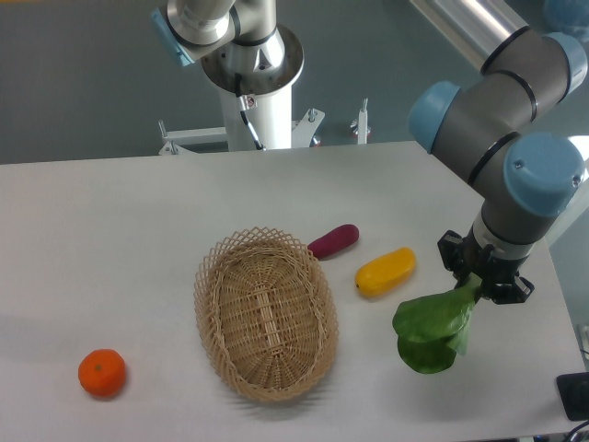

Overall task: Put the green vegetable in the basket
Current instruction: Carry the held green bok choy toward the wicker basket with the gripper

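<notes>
A: Where is the green vegetable?

B: At the lower right of the frame, hanging leaves-down. Its pale stalk end runs up into the gripper, whose dark fingers are pinched on that stalk.

A: Is it off the table?

B: Yes. The lowest leaves hang well clear of the white surface.

A: What is hard to see?

B: The fingertips themselves. They are small and dark, and the stalk covers part of them. The arm above, with its grey links and blue caps, is cut off by the upper right edge.

A: And the basket?

B: At lower centre, oval, woven, with a looped rim. It is well apart from the vegetable, to the left of it.

A: What lies between them?

B: A yellow oblong vegetable sits just up and left of the leaves. A purple-red oblong vegetable lies further up-left, close beside the basket's upper right rim.

A: Anything else?

B: An orange at lower left, and a second robot base at top centre behind the table.
</notes>
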Robot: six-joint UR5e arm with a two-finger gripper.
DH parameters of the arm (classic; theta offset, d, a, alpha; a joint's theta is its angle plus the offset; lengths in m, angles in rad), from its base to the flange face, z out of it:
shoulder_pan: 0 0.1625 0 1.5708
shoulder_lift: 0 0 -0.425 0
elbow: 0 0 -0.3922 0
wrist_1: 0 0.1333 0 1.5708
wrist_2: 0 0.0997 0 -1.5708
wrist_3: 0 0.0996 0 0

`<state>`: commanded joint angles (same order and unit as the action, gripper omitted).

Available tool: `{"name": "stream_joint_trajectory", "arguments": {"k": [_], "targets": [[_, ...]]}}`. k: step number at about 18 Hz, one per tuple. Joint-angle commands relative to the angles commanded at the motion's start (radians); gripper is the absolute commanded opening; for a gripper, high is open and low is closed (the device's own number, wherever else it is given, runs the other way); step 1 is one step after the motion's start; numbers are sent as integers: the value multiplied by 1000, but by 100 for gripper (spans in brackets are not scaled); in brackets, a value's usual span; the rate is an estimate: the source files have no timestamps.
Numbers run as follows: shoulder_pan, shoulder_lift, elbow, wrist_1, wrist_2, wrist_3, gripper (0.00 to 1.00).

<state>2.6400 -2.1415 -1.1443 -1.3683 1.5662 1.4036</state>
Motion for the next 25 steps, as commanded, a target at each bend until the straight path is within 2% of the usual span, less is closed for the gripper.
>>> {"name": "stream_joint_trajectory", "arguments": {"k": [10,17,21,25], "targets": [[-6,18,-23,-3,2,-5,10],[-27,109,-106,-15,-9,-2,9],[-81,109,-106,-20,-34,-8,9],[-94,92,-112,-15,-61,-12,9]]}}
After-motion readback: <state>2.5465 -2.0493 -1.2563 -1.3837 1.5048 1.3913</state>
